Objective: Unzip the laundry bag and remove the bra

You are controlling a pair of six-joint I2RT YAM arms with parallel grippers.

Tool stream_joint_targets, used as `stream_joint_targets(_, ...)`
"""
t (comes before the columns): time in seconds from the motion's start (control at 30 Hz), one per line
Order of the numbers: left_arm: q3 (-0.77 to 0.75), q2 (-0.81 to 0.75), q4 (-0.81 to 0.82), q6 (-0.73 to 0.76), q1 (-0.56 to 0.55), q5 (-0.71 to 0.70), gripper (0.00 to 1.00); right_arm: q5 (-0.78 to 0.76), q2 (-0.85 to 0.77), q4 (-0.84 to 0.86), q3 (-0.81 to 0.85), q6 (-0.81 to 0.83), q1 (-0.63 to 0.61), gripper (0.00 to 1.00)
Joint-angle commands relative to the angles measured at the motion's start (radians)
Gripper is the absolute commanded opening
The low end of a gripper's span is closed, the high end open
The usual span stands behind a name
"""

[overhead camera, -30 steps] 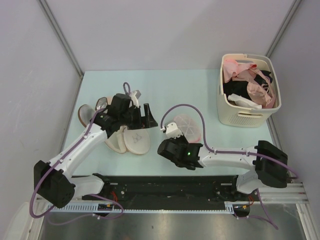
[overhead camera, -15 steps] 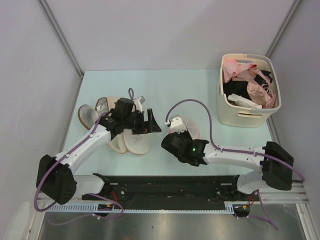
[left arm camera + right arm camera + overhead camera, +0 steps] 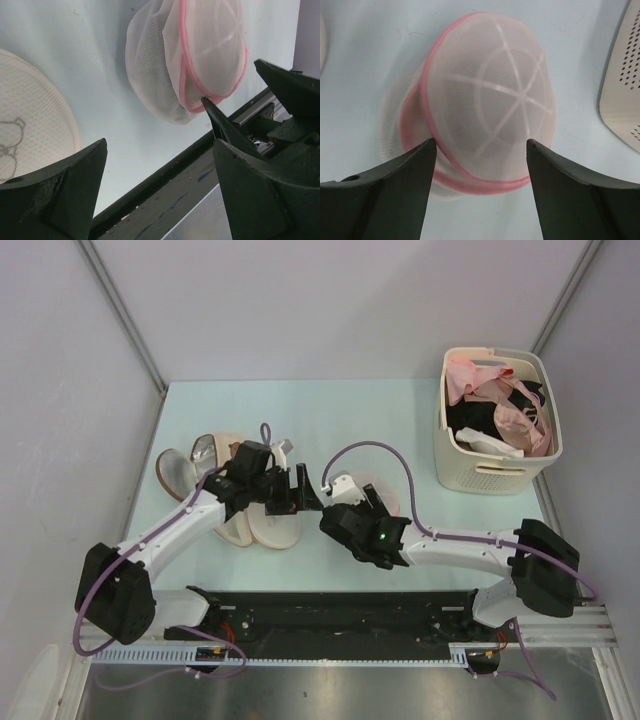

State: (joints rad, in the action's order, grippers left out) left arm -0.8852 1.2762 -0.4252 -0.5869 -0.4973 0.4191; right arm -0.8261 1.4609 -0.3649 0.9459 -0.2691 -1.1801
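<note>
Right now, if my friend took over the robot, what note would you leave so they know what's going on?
Left gripper: open, holding nothing, just to the side of the laundry bag.
Right gripper: open, one finger on each side of the bag, not gripping it.
Laundry bag: lying on the table under the right gripper. Its two pink rims look parted, so the zip seems at least partly undone.
Bra: no dark blue bra shows in any view, not even through the mesh.
Done: probably some unzipping.
Left: open the bag fully, find the bra and take it out.
</note>
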Motion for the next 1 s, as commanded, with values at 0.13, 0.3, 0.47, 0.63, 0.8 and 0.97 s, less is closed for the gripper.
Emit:
stream_joint_targets(0.13, 0.009, -0.029, 0.028, -0.004, -0.004, 0.04, 0.91, -0.022, 0.041, 0.037, 0.028, 0.004, 0.086, 0.76)
stream_joint_targets(0.3, 0.018, -0.029, 0.046, -0.013, -0.004, 0.05, 0.91, -0.051, 0.012, 0.029, 0.027, 0.007, 0.091, 0.57)
stream_joint_targets(0.47, 0.034, -0.021, 0.069, -0.027, -0.006, 0.067, 0.91, -0.097, -0.065, 0.029, 0.021, 0.005, 0.085, 0.21)
stream_joint_targets(0.63, 0.034, -0.003, 0.109, -0.053, -0.043, 0.076, 0.91, -0.108, -0.1, 0.023, 0.008, 0.004, 0.115, 0.0)
stream_joint_targets(0.8, -0.014, 0.054, 0.131, -0.074, -0.112, 0.069, 0.9, -0.088, -0.135, 0.02, -0.001, 0.007, 0.137, 0.0)
stream_joint_targets(0.97, -0.108, 0.12, 0.14, -0.106, -0.162, 0.023, 0.91, -0.071, -0.188, 0.0, -0.022, -0.021, 0.203, 0.0)
